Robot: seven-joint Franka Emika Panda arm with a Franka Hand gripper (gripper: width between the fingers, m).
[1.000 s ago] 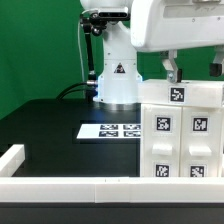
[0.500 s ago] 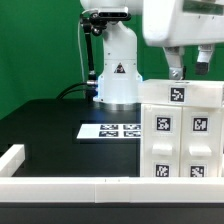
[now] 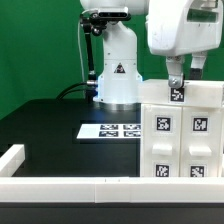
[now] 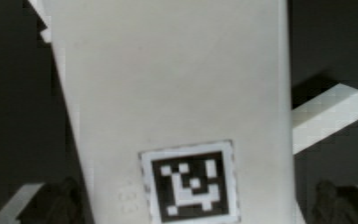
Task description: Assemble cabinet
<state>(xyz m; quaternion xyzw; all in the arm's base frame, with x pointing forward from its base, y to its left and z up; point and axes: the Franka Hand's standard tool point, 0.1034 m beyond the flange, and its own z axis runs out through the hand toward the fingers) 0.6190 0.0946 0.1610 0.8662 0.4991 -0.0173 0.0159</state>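
Observation:
The cabinet (image 3: 183,135), a big white box with black-and-white tags on its front and top, stands at the exterior view's right. My gripper (image 3: 186,76) has come down onto its top edge. One finger (image 3: 176,78) is in front of the top tag and the other is behind. In the wrist view the cabinet's white panel (image 4: 167,90) with one tag (image 4: 192,183) fills the picture. My gripper (image 4: 194,205) is open, with a dark finger (image 4: 51,203) on either side of the panel. I cannot tell if they touch it. No drawer blocks show apart from the box.
The marker board (image 3: 110,130) lies flat beside the cabinet, in front of the robot base (image 3: 117,75). Long white rail pieces (image 3: 60,186) run along the front edge and the exterior view's left. Another white piece (image 4: 329,108) shows beside the panel in the wrist view.
My gripper has come down and turned, from above the cabinet to straddling its top edge. The cabinet has not moved.

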